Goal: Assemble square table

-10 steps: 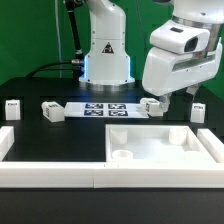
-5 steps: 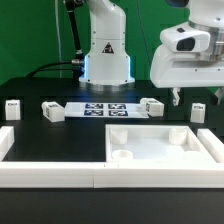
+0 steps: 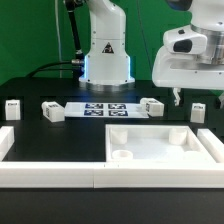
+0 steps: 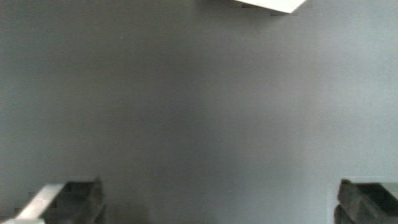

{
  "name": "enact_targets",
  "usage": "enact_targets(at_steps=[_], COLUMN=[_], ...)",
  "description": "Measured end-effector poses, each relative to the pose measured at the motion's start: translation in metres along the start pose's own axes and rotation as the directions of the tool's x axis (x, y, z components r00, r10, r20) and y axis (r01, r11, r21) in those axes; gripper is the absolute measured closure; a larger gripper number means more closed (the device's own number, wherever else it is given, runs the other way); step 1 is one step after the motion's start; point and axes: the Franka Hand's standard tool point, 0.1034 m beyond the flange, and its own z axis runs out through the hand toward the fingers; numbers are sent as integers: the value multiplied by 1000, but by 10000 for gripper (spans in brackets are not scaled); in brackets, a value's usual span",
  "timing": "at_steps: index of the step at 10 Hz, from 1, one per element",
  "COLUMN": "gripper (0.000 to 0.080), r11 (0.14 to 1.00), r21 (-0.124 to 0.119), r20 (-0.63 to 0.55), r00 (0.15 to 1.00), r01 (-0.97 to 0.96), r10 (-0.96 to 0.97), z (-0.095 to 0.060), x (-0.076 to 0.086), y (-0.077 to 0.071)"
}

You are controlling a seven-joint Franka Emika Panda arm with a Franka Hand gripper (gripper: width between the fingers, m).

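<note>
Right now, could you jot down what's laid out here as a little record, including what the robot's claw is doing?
square panel: lies flat at the front, rim up, no legs fitted
legs: four, loose, in a row behind the panel
marker board: flat, between the two middle legs
gripper: open, empty, raised above the row toward the exterior view's right
border rail: low, along the front edge
</note>
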Motion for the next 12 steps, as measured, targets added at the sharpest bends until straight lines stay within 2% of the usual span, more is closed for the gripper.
enact_targets(at_steps=[2, 3, 6, 7, 8, 9, 10, 12], gripper=[151, 151, 151, 151, 151, 151, 151, 151], r11=[998, 995, 996, 996, 985, 982, 985, 983], r21=[51, 68, 53, 45, 54, 36, 26, 27], r20=[82, 150, 303, 370, 467, 531, 580, 628], r00=[996, 986, 951, 927, 876, 836, 805, 768], r01=[-45, -76, -75, -79, -162, -188, -169, -181], r10=[41, 65, 55, 56, 118, 140, 123, 124], z=[6, 9, 11, 13, 24, 32, 32, 36], x=[-12, -16, -14, -20, -29, -38, -45, -45], y=[-5, -6, -1, 2, -2, -9, -14, -15])
